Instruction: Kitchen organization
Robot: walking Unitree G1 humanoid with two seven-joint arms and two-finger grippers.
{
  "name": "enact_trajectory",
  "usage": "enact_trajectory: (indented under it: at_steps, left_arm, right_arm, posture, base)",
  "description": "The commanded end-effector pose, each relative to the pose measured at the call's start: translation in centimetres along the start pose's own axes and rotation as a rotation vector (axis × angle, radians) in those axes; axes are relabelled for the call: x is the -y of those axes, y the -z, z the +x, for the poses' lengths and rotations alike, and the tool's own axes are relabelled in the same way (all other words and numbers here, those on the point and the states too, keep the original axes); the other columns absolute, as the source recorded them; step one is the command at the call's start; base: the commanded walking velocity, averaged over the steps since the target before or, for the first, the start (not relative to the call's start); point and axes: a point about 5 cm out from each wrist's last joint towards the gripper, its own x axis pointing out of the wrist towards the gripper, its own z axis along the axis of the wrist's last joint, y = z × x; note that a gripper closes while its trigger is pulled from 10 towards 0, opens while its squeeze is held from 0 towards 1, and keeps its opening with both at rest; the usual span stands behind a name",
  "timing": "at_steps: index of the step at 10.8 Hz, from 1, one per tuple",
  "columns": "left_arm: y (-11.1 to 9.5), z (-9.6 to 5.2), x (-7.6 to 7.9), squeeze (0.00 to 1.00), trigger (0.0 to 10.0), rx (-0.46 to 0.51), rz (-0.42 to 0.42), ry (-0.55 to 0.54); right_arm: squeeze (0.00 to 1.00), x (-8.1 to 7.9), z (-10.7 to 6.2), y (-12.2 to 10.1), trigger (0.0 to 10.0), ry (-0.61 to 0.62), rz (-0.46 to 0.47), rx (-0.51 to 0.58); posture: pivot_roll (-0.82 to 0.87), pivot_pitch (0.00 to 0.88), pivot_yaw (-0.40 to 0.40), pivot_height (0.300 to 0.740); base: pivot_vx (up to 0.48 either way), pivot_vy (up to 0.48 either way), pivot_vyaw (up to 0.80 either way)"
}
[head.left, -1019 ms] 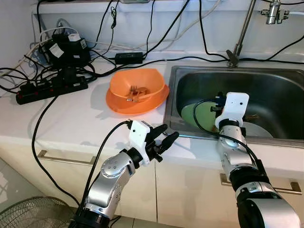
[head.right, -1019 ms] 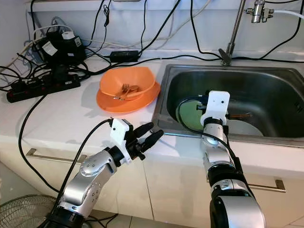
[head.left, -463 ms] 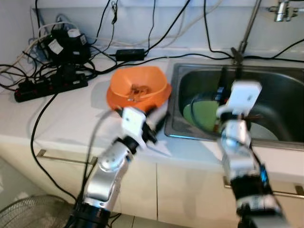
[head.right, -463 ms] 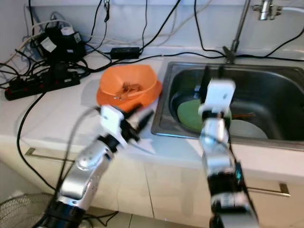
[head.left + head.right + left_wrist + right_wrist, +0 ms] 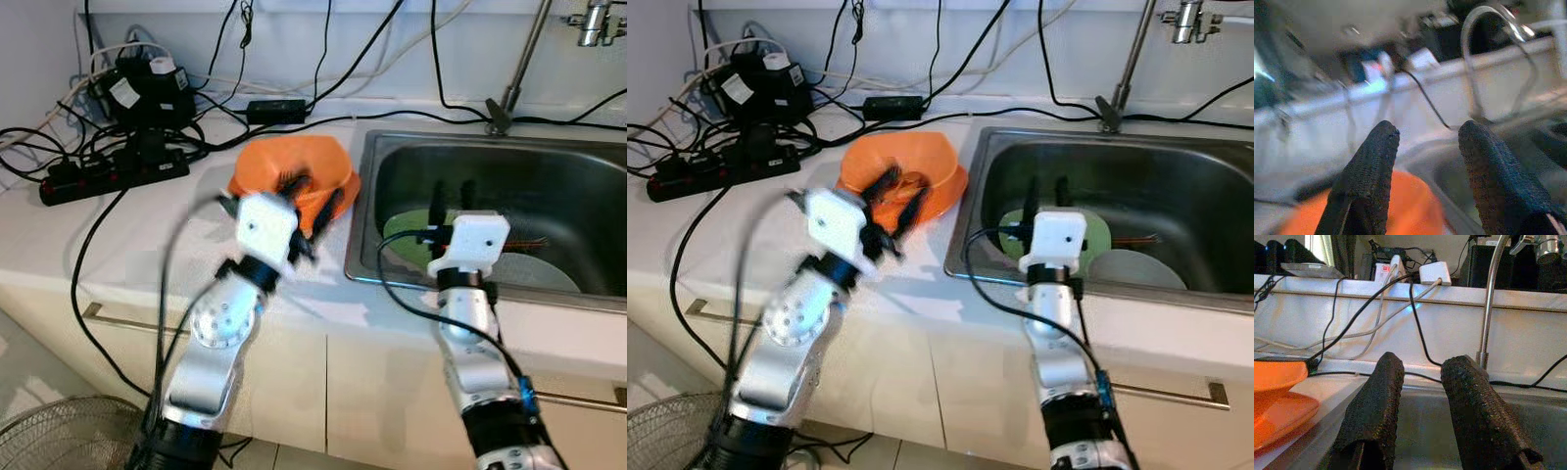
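Two pincers raised over a white worktop (image 5: pixel 147 235) and steel sink (image 5: pixel 578 171).

From the head views we see the left pincer (image 5: pixel 312 204), blurred, its fingers spread just in front of the orange bowl (image 5: pixel 294 162) that sits on an orange plate beside the sink's rim. The right pincer (image 5: pixel 1043 199) stands over the sink's near wall, fingers apart, above a green plate (image 5: pixel 1011 227) with a grey plate (image 5: pixel 1136 269) beside it. A power strip (image 5: pixel 113 176) and cables crowd the worktop's far left corner. From the left wrist we see spread fingers (image 5: pixel 1369 181) over orange. From the right wrist, parted fingers (image 5: pixel 1376 406) face the faucet (image 5: pixel 1488 298) and back wall.
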Motion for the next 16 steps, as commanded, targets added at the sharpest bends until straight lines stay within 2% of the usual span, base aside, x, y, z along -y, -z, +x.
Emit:
enact_trajectory:
  at_steps: [1, 3, 5, 11, 16]
  left_arm:
    - [-0.7, 0.1, -1.2, 0.00, 10.0, 0.038, 0.040, -0.075]
    - [0.9, -0.9, -3.8, 0.00, 10.0, -0.024, 0.074, -0.213]
    - [2.7, -2.2, -4.6, 0.00, 10.0, -0.099, 0.089, -0.265]
    - [6.3, -3.5, -4.0, 0.00, 10.0, -0.224, 0.058, -0.263]
    - [7.6, -2.6, -3.8, 0.00, 10.0, -0.259, 0.045, -0.244]
  right_arm:
    - [0.00, -0.3, -0.9, 0.9, 10.0, -0.006, -0.010, -0.056]
    - [0.00, -0.8, -1.2, 1.0, 10.0, -0.013, -0.008, -0.063]
    - [0.00, -0.9, -1.2, 1.0, 10.0, -0.011, -0.011, -0.066]
    - [0.00, -0.9, -1.0, 0.9, 10.0, -0.002, -0.009, -0.065]
    - [0.00, -0.7, -0.9, 0.8, 10.0, 0.008, -0.014, -0.061]
  posture:
    - [0.06, 0.000, 0.078, 0.740]
    - [0.06, 0.000, 0.081, 0.740]
    - [0.06, 0.000, 0.078, 0.740]
    - [0.05, 0.005, 0.080, 0.740]
    - [0.04, 0.002, 0.083, 0.740]
  base:
    - [0.000, 0.000, 0.00]
    - [0.000, 0.000, 0.00]
    - [0.000, 0.000, 0.00]
    - [0.000, 0.000, 0.00]
    - [0.000, 0.000, 0.00]
